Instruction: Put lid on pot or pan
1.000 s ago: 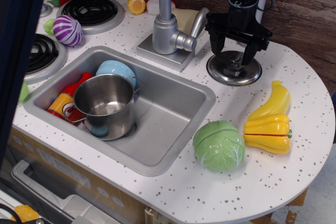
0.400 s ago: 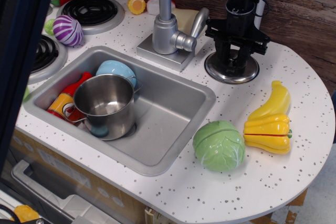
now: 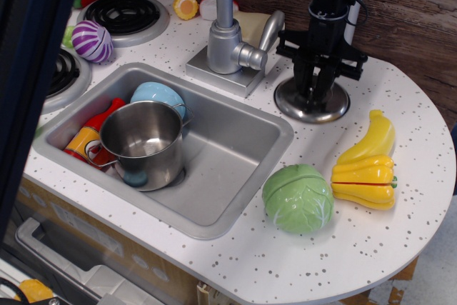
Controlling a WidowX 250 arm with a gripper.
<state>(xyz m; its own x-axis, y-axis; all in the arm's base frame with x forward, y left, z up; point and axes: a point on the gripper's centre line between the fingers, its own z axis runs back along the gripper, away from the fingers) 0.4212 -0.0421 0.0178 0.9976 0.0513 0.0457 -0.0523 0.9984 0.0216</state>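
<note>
I have the black gripper (image 3: pixel 317 89) down on the round shiny silver lid (image 3: pixel 312 102), fingers pinched narrow about its centre knob (grip looks closed, I judge). The open steel pot (image 3: pixel 141 143) sits in the grey sink (image 3: pixel 235 149), well away toward the left front.

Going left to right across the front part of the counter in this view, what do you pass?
Pot in the sink → cabbage → yellow pepper. The lid sits farther back, under the gripper.
</note>
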